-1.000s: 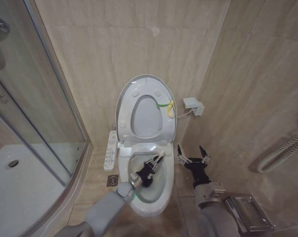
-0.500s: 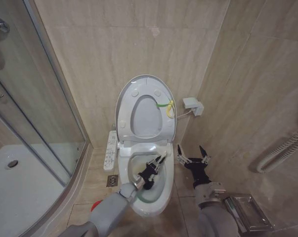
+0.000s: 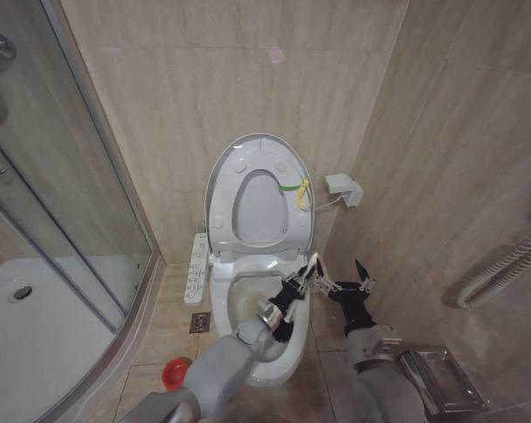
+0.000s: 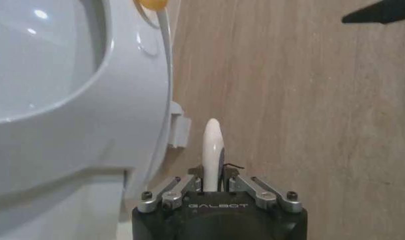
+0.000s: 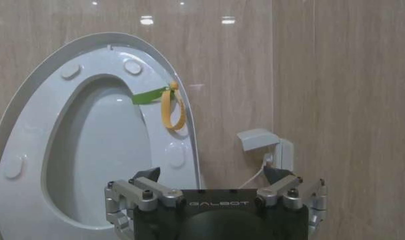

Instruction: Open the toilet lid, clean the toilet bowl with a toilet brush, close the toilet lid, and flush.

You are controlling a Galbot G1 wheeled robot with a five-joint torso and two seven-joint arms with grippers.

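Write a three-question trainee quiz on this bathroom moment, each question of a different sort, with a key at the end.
1. True or false: the toilet lid is raised, leaning toward the wall.
2. Multiple choice: what does the left tool hold? A) the yellow-green strap B) the toilet brush by its white handle C) nothing
3. Fill in: the right tool waits with fingers ____ beside the toilet bowl, on its right.

Key: 1 true; 2 B; 3 open. The head view also shows the red holder on the floor left of the bowl.
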